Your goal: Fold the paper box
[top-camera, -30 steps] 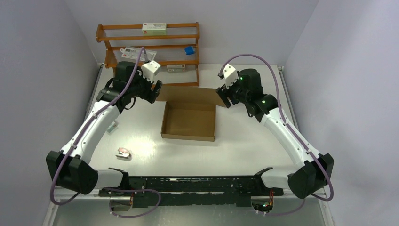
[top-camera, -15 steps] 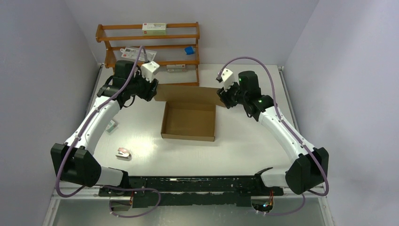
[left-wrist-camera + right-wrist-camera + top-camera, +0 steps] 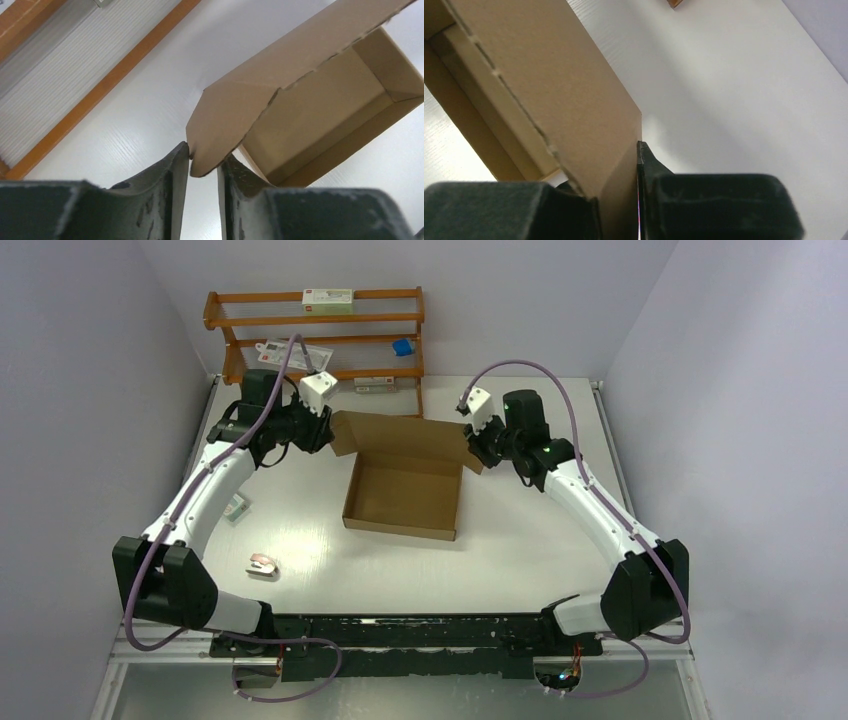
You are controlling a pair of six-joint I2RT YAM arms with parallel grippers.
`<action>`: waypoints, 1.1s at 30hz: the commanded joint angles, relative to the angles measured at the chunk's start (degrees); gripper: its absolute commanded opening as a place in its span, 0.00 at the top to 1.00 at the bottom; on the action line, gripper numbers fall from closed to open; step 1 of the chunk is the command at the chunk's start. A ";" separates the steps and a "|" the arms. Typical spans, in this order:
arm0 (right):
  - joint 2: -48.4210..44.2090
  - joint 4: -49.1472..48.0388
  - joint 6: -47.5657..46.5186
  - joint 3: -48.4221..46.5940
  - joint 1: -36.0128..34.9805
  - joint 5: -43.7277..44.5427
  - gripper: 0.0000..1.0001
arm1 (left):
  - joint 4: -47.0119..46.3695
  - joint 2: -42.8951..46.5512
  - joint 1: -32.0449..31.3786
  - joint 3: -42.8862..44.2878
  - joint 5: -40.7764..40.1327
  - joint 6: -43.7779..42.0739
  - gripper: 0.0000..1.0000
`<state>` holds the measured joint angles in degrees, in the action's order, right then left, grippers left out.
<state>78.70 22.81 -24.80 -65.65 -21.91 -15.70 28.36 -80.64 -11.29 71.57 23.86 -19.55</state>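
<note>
The paper box [image 3: 403, 498] is a shallow brown cardboard tray in the middle of the table, and its lid flap [image 3: 400, 435] rises at the back. My left gripper [image 3: 330, 432] is at the flap's left corner. In the left wrist view the flap's rounded corner [image 3: 215, 135] sits between the closing fingertips of my left gripper [image 3: 204, 162]. My right gripper [image 3: 472, 450] holds the flap's right corner. In the right wrist view the flap's cardboard [image 3: 554, 90] runs down between the two fingers of my right gripper [image 3: 619, 175], tight against both.
An orange-brown wooden rack [image 3: 315, 340] stands behind the box, close to my left gripper. It holds a white carton [image 3: 328, 301] and a small blue item [image 3: 402, 346]. A small red-and-white object [image 3: 262, 565] and a small card [image 3: 237, 508] lie at the table's left.
Both grippers are closing onto the back flap's corners. The flap, already raised before, still stands raised, and both wrists have shifted slightly towards the back.
</note>
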 commanded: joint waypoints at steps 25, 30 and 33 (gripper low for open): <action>-1.26 -3.00 22.69 0.31 -4.99 13.00 1.00 | -8.86 3.30 -4.44 -6.24 3.99 22.27 0.93; 0.40 -0.34 28.84 -3.14 -8.05 18.50 1.00 | -9.70 4.95 -7.32 -7.08 0.98 25.40 0.95; 1.11 0.06 32.49 -4.60 -9.68 20.51 1.00 | -9.71 5.59 -8.93 -6.80 -0.79 26.76 0.95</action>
<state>78.59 22.76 -0.36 -66.96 -28.49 3.16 20.36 -76.88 -16.69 65.06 21.91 2.17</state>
